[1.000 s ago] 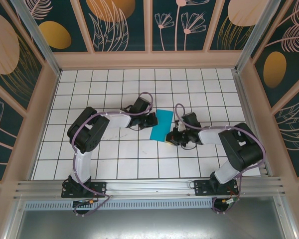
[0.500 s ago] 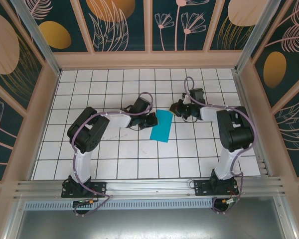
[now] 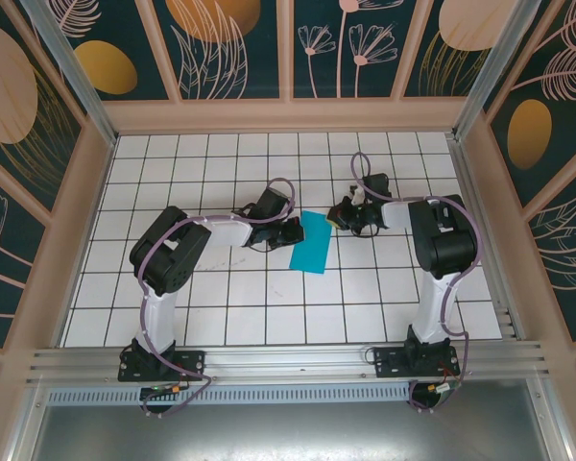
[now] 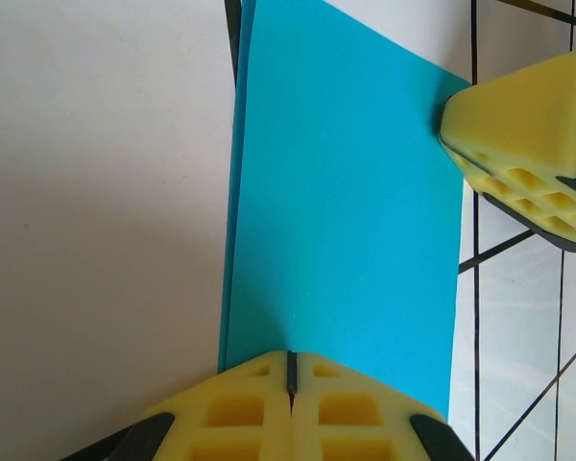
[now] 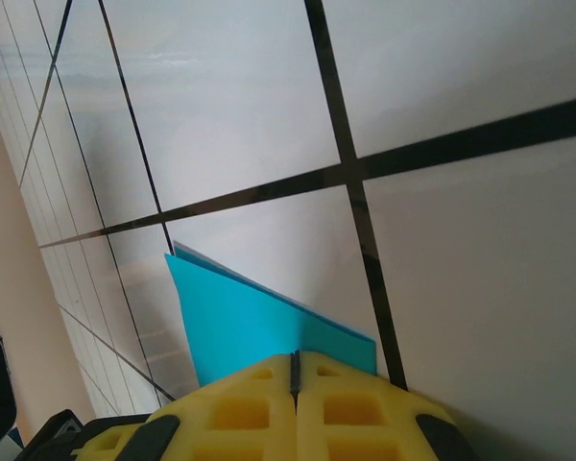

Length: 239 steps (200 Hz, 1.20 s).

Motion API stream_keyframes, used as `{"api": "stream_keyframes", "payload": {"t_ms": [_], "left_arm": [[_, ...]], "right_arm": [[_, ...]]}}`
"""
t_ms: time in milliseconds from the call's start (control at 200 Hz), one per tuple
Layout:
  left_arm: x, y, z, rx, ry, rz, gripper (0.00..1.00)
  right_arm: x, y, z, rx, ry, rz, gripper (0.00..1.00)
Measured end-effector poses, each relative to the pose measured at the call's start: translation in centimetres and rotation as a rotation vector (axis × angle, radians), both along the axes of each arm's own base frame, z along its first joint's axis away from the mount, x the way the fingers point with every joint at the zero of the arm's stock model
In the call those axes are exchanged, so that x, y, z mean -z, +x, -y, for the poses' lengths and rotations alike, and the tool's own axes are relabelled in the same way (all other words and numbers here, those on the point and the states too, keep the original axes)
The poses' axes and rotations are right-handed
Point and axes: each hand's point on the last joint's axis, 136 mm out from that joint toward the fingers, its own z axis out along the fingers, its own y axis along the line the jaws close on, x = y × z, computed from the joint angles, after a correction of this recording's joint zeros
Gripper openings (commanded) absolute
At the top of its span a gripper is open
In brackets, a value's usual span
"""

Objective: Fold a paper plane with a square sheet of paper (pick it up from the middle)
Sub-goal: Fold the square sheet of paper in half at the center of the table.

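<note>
White tiled table point(image 3: 221, 298) carries the folded teal sheet of paper point(image 3: 312, 242), lying flat. Left gripper point(image 3: 292, 230), fingers pressed together, meets the sheet's left edge. Right gripper point(image 3: 339, 215), likewise closed, touches the sheet's far right corner.

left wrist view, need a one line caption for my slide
Shut left gripper at one edge of the folded teal paper, right gripper at its far corner.

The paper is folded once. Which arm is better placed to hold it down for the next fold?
Probably left: the shut left gripper sits on the teal paper's edge between its corners; the right gripper sits at one corner.
</note>
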Motion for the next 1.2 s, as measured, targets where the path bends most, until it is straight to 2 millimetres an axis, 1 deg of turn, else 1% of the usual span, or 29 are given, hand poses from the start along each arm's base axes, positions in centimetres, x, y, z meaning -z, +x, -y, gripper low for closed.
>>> {"api": "stream_keyframes", "payload": {"t_ms": [195,325,560,651,736,801,831,856,891,936,976,1021,1081,1151,1196], "left_arm": [[0.0,0.0,0.0,0.000,-0.001,0.000,0.00],[0.0,0.0,0.0,0.000,0.000,0.000,0.00],[0.0,0.0,0.0,0.000,-0.002,0.002,0.00],[-0.1,0.0,0.0,0.000,-0.003,0.003,0.00],[-0.2,0.0,0.0,-0.002,-0.004,0.003,0.00],[-0.3,-0.1,0.0,-0.006,-0.005,-0.001,0.00],[-0.3,-0.2,-0.1,-0.006,-0.005,-0.002,0.00],[-0.3,-0.3,-0.2,-0.009,-0.004,-0.006,0.00],[-0.4,-0.4,-0.3,-0.010,-0.002,-0.010,0.00],[-0.5,-0.5,-0.4,-0.012,-0.002,-0.012,0.03],[-0.8,-0.6,-0.4,-0.012,-0.004,-0.011,0.03],[-1.1,-0.5,-0.4,-0.012,-0.008,-0.006,0.04],[-1.7,-0.4,-0.3,-0.013,-0.017,0.002,0.07],[-2.5,-0.4,-0.3,-0.015,-0.027,0.015,0.08],[-3.0,-0.5,-0.5,-0.020,-0.030,0.024,0.08]], "right_arm": [[-0.7,1.0,0.3,0.002,-0.008,0.022,0.00],[0.4,0.9,0.5,0.007,-0.019,0.002,0.00],[0.2,1.1,0.6,-0.003,-0.024,0.007,0.00],[0.2,1.2,0.7,-0.008,-0.037,0.012,0.06],[-0.3,1.1,1.1,0.001,-0.069,0.019,0.16],[-1.7,1.1,1.6,0.012,-0.095,0.053,0.25],[-2.7,1.1,1.8,0.019,-0.105,0.080,0.28],[-3.5,1.0,2.0,0.029,-0.113,0.100,0.33],[-4.9,0.8,2.1,0.038,-0.120,0.135,0.36],[-6.3,0.3,2.2,0.047,-0.129,0.176,0.37],[-7.2,-0.3,2.2,0.053,-0.134,0.199,0.38],[-7.6,-1.1,2.0,0.053,-0.138,0.214,0.38],[-7.2,-2.2,1.5,0.039,-0.143,0.205,0.38],[-5.6,-3.8,0.9,0.017,-0.160,0.167,0.38],[-4.7,-4.8,0.5,0.005,-0.171,0.142,0.36]]}}
